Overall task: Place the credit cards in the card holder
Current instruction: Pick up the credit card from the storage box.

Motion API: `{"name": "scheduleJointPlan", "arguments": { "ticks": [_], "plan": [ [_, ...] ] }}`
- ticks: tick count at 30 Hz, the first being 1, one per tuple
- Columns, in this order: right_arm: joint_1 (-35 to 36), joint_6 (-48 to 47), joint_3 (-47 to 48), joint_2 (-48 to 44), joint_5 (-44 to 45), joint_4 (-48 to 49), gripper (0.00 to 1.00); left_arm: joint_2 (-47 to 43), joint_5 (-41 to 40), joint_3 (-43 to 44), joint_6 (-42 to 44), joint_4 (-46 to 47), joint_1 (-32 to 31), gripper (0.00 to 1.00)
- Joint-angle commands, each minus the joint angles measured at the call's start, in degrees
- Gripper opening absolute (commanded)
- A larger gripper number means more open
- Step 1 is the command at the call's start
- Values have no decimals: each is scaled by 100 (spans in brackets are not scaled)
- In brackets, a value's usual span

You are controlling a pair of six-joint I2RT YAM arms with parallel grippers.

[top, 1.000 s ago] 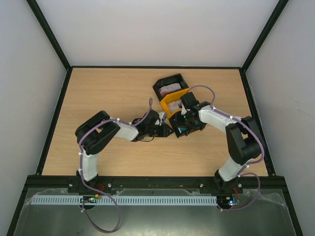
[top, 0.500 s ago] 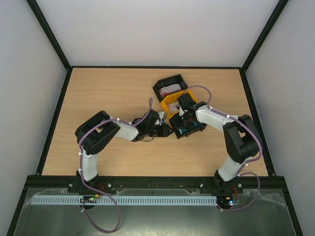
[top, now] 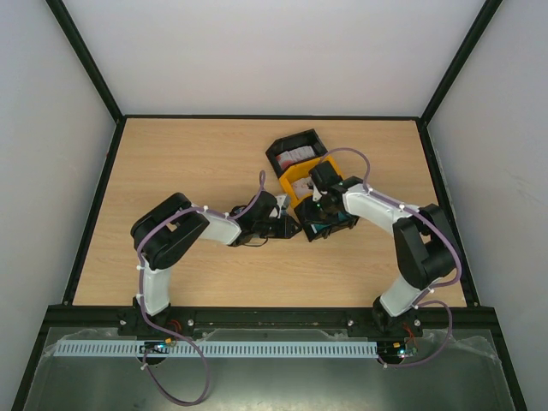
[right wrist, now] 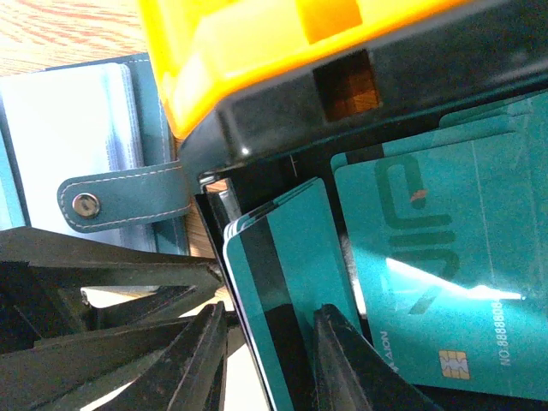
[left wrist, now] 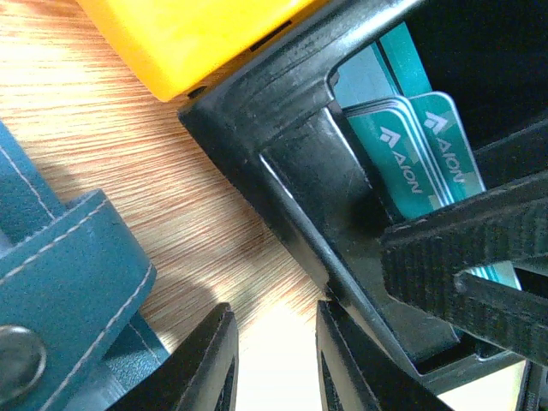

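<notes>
The card holder (right wrist: 68, 145) lies open on the table left of a black bin, its pale pockets and clasp strap showing; it also shows in the left wrist view (left wrist: 60, 282). Teal credit cards (right wrist: 282, 274) stand as a small stack inside the black bin (left wrist: 300, 163), with another teal card (right wrist: 445, 265) lying flat beside them. My right gripper (right wrist: 274, 360) is open inside the bin, its jaws either side of the standing stack. My left gripper (left wrist: 274, 360) is open and empty over bare table between the card holder and the bin wall.
A yellow bin (top: 301, 183) touches the black bin's far side, and another black bin (top: 295, 152) with red-and-white cards stands behind it. The two grippers are close together, near the middle of the table (top: 188, 163).
My right wrist has shifted a little to the left and away from me over the black bin. The left arm has not moved.
</notes>
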Motion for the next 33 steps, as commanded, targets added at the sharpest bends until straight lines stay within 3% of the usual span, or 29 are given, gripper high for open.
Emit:
{"name": "scheduleJointPlan", "arguments": {
  "ticks": [1,33],
  "plan": [
    [71,78,132,-237,-42,-280,27,130,-84,140,77,-3,-31,28],
    [75,106,19,-659,-62,-262,10,140,-93,153,64,-38,-32,27]
  ]
}}
